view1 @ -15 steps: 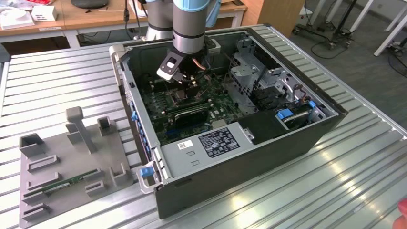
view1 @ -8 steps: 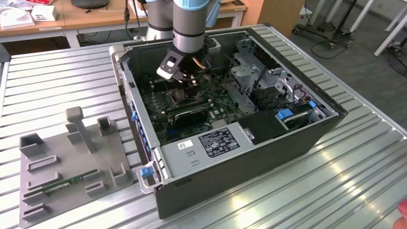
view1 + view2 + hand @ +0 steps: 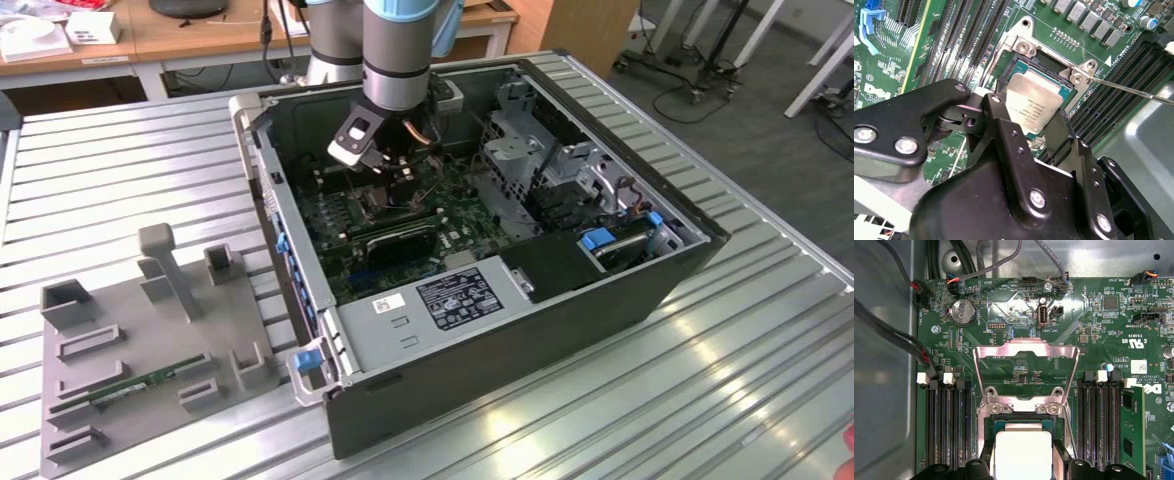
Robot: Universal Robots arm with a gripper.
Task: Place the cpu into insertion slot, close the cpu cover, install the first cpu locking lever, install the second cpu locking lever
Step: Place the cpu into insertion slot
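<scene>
While the tool clamps the cpu by opposite edges just over the insertion slot, with the cpu cover swung open beyond it, placement looks to be the step in hand, and seating calls for square, gentle alignment.

The first wrist view looks straight down on the insertion slot from close above, taking in the green board around it. The second wrist view sits nearer to the slot, looking at a slant over the gripper's black body. Both wrist views share the slot, the cpu over it and the memory slots flanking it. The exterior view stands high and well away from the slot, looking obliquely down into the open computer case holding it.
</scene>
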